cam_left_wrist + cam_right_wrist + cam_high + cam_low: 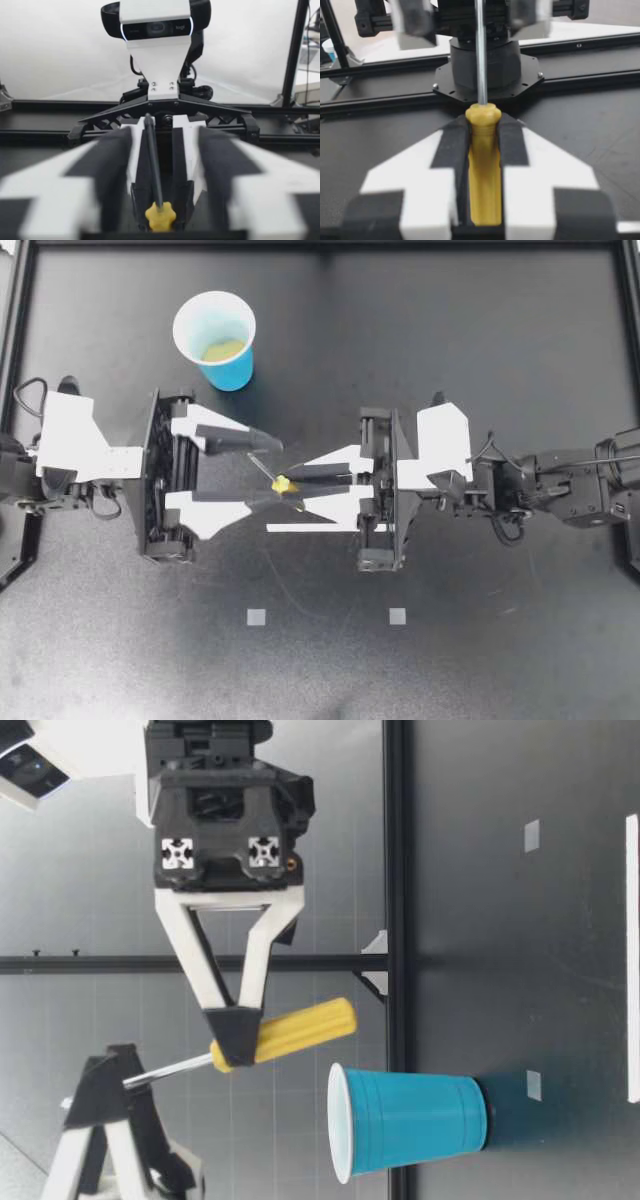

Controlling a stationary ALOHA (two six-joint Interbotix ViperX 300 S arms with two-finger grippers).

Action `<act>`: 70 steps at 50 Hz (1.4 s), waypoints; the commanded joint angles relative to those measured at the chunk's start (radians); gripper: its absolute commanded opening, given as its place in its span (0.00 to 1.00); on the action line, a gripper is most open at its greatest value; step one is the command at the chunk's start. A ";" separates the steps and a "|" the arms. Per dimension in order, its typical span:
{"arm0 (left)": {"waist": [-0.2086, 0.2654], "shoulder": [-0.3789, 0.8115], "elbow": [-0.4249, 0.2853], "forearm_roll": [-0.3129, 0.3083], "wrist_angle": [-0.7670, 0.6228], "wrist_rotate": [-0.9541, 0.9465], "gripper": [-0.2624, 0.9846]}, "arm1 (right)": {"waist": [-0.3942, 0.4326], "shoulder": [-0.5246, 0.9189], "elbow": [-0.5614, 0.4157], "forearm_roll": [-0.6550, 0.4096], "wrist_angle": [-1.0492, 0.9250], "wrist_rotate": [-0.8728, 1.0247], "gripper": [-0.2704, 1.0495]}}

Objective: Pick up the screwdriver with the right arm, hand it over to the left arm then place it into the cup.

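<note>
A screwdriver with a yellow handle (283, 483) and a thin metal shaft (262, 468) hangs in mid-air over the table's middle. My right gripper (291, 480) is shut on the handle (484, 165), and the shaft (480, 50) points away toward my left arm. My left gripper (283, 471) faces it, open, with its fingers (112, 165) on either side of the shaft (152, 160) and gaps showing on both sides. In the low view the handle (295, 1030) sits above the blue cup (410, 1120). The cup (215, 338) stands upright at the back left.
Two small white squares (256, 617) (397, 616) are stuck on the black table near the front. A black frame rail (20, 390) borders the table. Both arms meet at mid-table, with the cup behind my left gripper.
</note>
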 commanded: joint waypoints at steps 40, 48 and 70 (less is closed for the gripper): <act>-0.002 -0.011 -0.012 0.003 -0.003 -0.005 0.23 | -0.006 -0.035 -0.025 0.041 -0.006 0.002 0.72; 0.006 -0.025 0.005 -0.003 0.000 0.020 0.23 | -0.015 -0.074 0.000 0.041 -0.006 -0.005 0.72; 0.311 -0.127 0.063 -0.077 0.066 0.232 0.23 | -0.021 -0.272 0.147 0.041 -0.006 -0.003 0.72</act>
